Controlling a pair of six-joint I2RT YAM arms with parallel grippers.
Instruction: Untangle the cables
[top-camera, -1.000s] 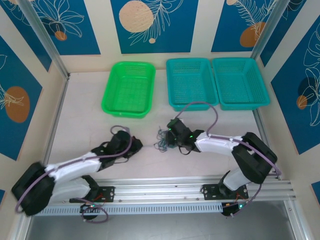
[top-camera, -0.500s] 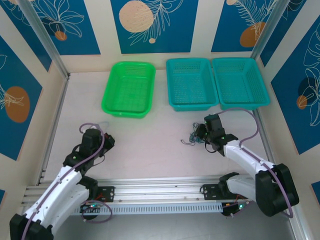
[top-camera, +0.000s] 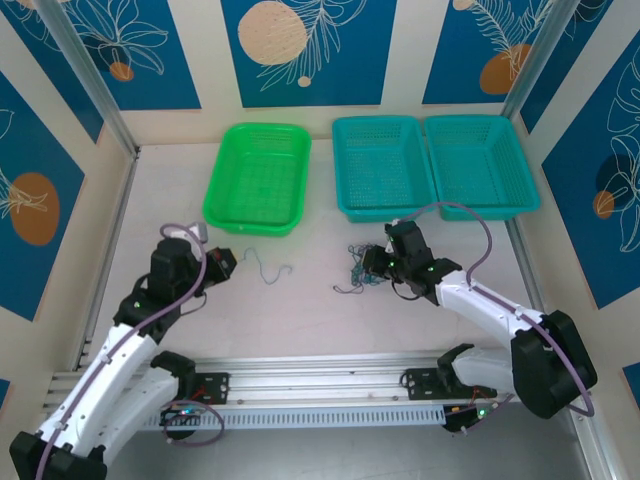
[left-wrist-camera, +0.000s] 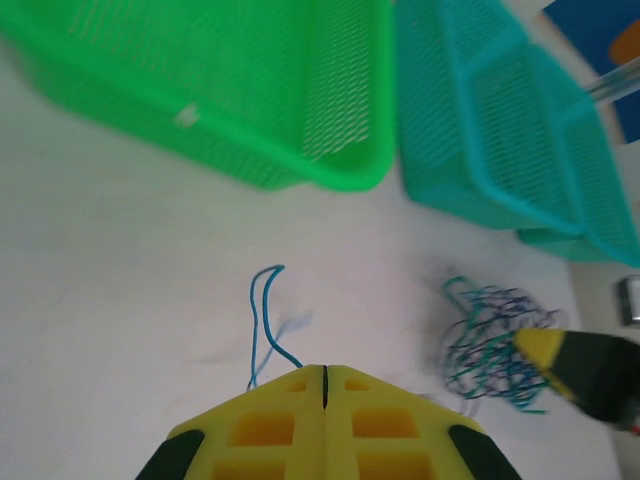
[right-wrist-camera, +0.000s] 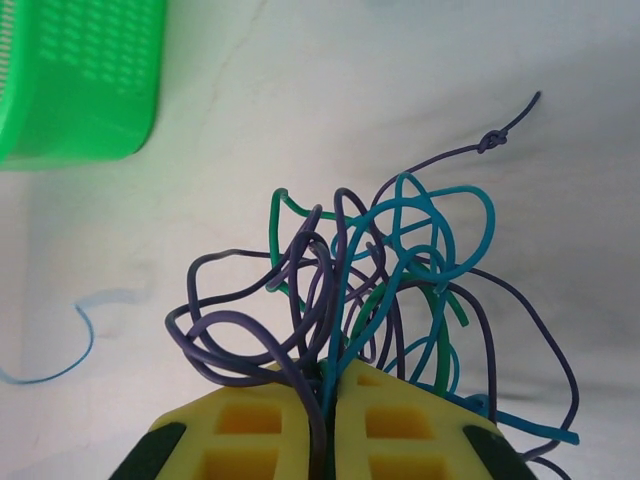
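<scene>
Looking through your right wrist camera, you see the right gripper (right-wrist-camera: 325, 378) clamped on the tangle of cables (right-wrist-camera: 400, 270), with purple, green and blue strands running into the seam. From above it's just a dark knot near the two teal baskets (top-camera: 375, 121) (top-camera: 478, 120). Your left gripper (left-wrist-camera: 325, 372) is pressed together and the loose blue cable (left-wrist-camera: 262, 310) reaches its tips. It's pinched between them. Count: one loose cable, one tangle, one green basket (top-camera: 258, 128), two teal.
</scene>
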